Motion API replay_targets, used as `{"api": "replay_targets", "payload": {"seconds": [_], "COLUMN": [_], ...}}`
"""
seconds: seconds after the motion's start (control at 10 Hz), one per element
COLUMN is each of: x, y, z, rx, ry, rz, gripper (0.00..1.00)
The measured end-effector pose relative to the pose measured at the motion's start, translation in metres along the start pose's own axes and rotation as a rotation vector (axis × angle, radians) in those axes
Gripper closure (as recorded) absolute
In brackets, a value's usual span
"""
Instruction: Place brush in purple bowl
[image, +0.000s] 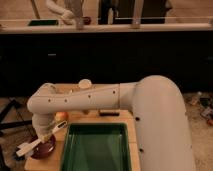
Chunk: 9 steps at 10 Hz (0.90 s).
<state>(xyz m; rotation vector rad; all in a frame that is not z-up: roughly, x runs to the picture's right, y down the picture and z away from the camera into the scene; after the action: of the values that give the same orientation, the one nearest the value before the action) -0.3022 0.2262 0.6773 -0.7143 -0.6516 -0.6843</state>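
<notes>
The white brush (39, 142) lies slanted over the purple bowl (45, 150) at the table's front left. Its wider head points to the lower left, past the bowl's rim, and its handle points up and to the right. My gripper (44, 133) hangs below the arm's elbow-like end, right above the bowl, and is shut on the brush around the middle of its handle. The white arm (100, 97) reaches in from the right and hides the back part of the table.
A large green tray (95, 147) stands right of the purple bowl, close to the brush handle's tip. An orange-red fruit (61, 116) peeks out behind the gripper. A small white cup (85, 83) stands at the table's far edge. A dark counter runs behind.
</notes>
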Motion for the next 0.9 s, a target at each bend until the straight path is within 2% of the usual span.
{"api": "replay_targets", "payload": {"seconds": [0.5, 0.9], "x": [-0.002, -0.007], "y": [-0.016, -0.020], "z": [0.014, 0.025], "rx": [-0.033, -0.063], "ry": [0.061, 0.080], "rz": [0.013, 0.019], "gripper": [1.00, 1.00]}}
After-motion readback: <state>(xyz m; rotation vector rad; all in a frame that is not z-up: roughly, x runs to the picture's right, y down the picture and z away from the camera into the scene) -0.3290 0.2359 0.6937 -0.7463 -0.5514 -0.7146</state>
